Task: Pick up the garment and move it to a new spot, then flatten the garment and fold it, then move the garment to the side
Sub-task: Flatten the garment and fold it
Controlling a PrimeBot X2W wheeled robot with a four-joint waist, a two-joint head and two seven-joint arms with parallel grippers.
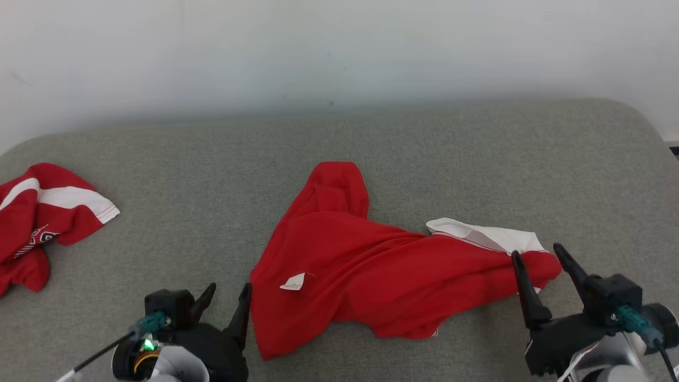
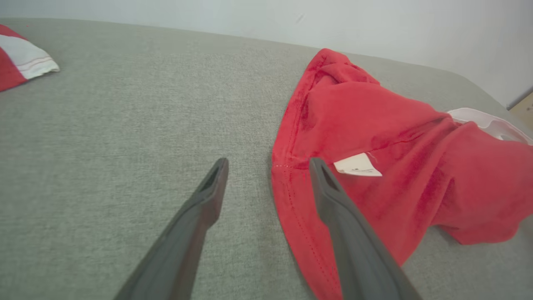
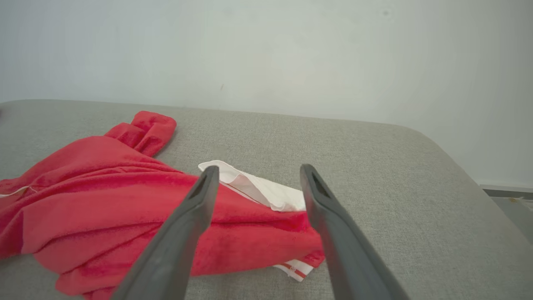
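A crumpled red garment with a white band and a small white label lies in the middle of the grey cushion. My left gripper stands open at its near left hem; in the left wrist view the garment has its edge between my fingers, one fingertip over the cloth beside the label. My right gripper stands open at the garment's right end. In the right wrist view the red and white folds of the garment lie between the two spread fingers. Nothing is gripped.
A second red and white garment lies bunched at the cushion's far left, its corner also seen in the left wrist view. The grey cushion ends at a pale wall behind and rounds off at the right.
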